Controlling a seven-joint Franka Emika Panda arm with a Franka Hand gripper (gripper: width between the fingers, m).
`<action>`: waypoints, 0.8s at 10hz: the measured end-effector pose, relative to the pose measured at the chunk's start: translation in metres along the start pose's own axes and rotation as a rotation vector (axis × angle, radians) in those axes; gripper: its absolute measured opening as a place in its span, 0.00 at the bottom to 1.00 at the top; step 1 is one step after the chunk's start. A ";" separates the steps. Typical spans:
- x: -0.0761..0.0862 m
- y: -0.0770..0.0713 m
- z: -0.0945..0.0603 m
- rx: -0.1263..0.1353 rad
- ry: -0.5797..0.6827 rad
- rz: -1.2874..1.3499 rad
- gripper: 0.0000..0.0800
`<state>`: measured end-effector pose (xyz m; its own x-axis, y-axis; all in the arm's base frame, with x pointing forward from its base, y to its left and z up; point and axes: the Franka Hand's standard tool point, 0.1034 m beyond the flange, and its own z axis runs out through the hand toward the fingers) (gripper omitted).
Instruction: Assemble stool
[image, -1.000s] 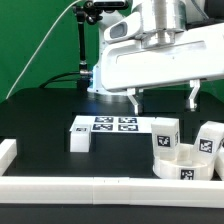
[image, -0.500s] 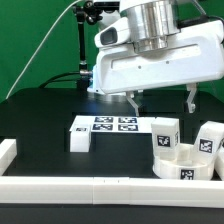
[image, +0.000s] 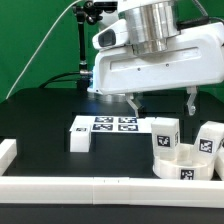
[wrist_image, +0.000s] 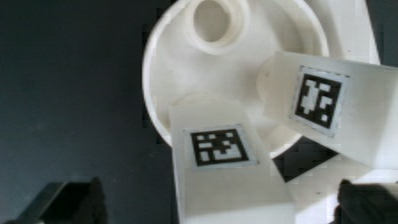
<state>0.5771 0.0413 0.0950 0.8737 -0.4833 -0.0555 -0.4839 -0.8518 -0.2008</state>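
Note:
The white round seat (image: 186, 165) lies at the exterior view's right, near the front rail. Two tagged white legs (image: 164, 134) (image: 209, 139) stand up from inside it. A third leg (image: 80, 135) lies apart at the left. My gripper (image: 165, 100) hangs open and empty above the seat and the two legs, touching nothing. In the wrist view the seat (wrist_image: 205, 75) fills the middle, with two tagged legs (wrist_image: 222, 150) (wrist_image: 331, 95) standing in it. My gripper (wrist_image: 217, 205) straddles the nearer leg, and the dark fingertips (wrist_image: 71, 205) show at the frame's edge.
The marker board (image: 113, 124) lies flat between the lone leg and the seat. A long white rail (image: 90, 188) runs along the front and a short one (image: 8, 150) stands at the left. A green wall and a dark stand are behind.
The gripper body has shifted slightly, and the fingers have dropped a little over the seat. The jaws stay open. No part has moved.

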 end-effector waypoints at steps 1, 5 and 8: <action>0.003 0.001 0.002 -0.056 -0.031 0.026 0.81; 0.020 -0.002 0.008 -0.112 -0.036 0.013 0.81; 0.014 -0.007 0.013 -0.108 -0.032 0.004 0.67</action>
<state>0.5931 0.0430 0.0827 0.8720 -0.4817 -0.0872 -0.4886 -0.8674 -0.0941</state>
